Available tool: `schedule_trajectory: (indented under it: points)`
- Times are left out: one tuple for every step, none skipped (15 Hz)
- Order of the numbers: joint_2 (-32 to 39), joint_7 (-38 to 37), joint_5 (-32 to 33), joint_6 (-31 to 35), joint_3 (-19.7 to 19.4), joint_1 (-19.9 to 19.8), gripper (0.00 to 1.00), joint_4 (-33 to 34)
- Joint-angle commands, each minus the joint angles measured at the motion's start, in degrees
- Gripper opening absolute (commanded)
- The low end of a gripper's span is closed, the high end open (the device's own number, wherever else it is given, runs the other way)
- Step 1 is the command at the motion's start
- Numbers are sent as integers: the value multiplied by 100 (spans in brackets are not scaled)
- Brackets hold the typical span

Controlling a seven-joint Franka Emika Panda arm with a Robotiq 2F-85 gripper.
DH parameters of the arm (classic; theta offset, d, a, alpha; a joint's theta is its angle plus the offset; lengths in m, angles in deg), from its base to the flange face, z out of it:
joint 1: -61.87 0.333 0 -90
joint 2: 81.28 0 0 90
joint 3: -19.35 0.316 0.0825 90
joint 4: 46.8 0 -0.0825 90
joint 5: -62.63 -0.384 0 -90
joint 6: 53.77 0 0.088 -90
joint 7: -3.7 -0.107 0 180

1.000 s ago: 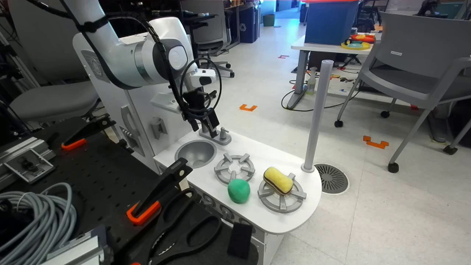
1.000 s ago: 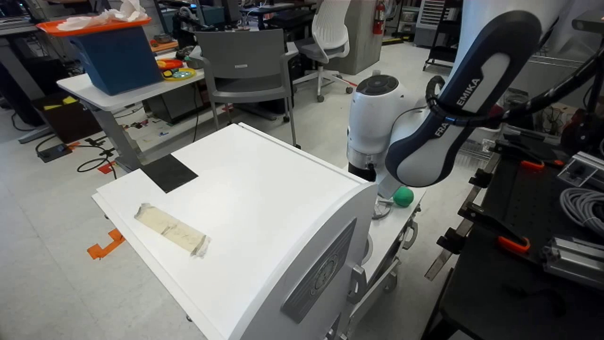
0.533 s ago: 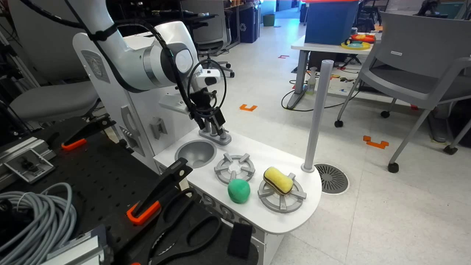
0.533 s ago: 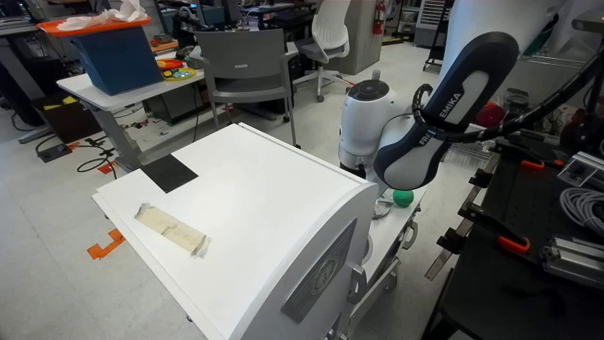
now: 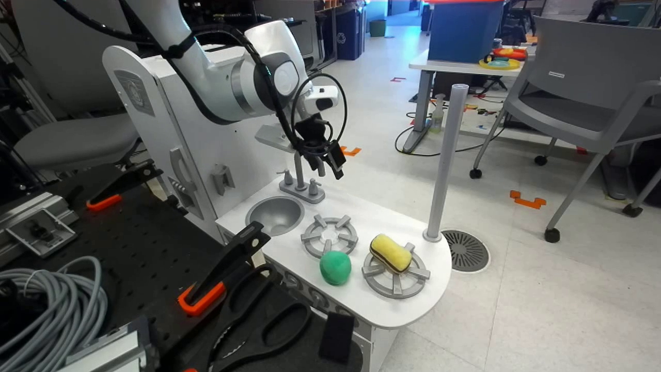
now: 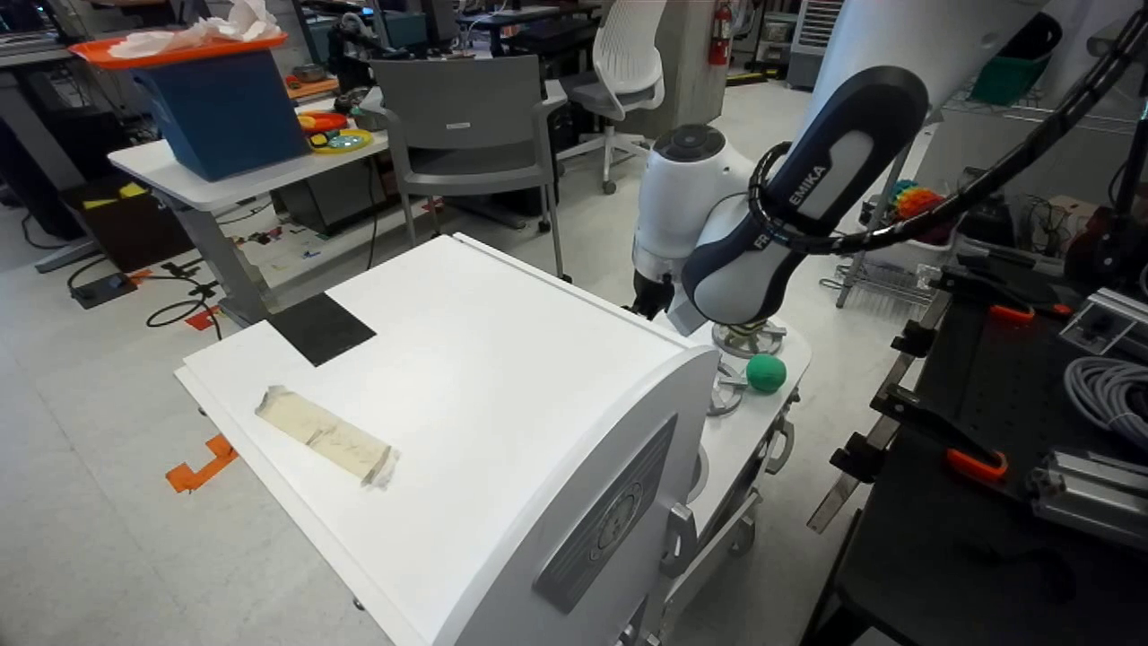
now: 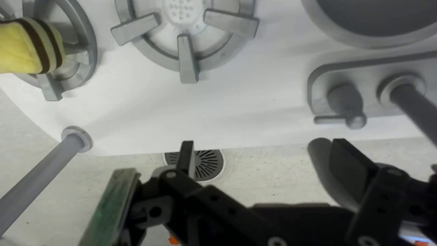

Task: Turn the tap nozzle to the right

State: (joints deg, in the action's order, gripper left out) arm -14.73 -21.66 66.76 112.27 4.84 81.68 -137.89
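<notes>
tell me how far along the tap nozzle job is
Looks done: the tap nozzle has its tip off toward the nearest burner, not over the sink. In hand: the end effector has that tip between its open jaws, close to one. Left: perhaps more turning, then backing off; how far is enough can't be told.

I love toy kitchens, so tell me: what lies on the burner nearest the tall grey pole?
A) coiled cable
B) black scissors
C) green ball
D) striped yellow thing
D: in an exterior view and the wrist view alike, the striped yellow thing rests on the burner nearest the tall grey pole.
</notes>
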Motion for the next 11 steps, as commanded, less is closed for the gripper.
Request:
schedule_trajectory:
  points:
    - [399, -256, -342, -290, -352, -106, 100, 895]
    - [463, -340, -393, -350, -433, -133, 100, 1057]
    - [485, -411, -420, -451, -492, -166, 100, 1167]
    - [427, -395, -415, -732, -479, -224, 100, 1204]
    - [236, -252, -375, -1206, -362, -329, 100, 1125]
    - [98, -126, -326, -1609, -239, -435, 100, 1094]
    - [-209, 251, -264, -1969, 14, -638, 100, 891]
    - [-341, 373, -219, -2308, 63, -695, 100, 826]
    - [98, -69, -142, -1746, -160, -523, 100, 1065]
    - [25, -23, -122, -1864, -114, -577, 100, 1062]
    - [19, -27, -120, -1856, -116, -586, 100, 1063]
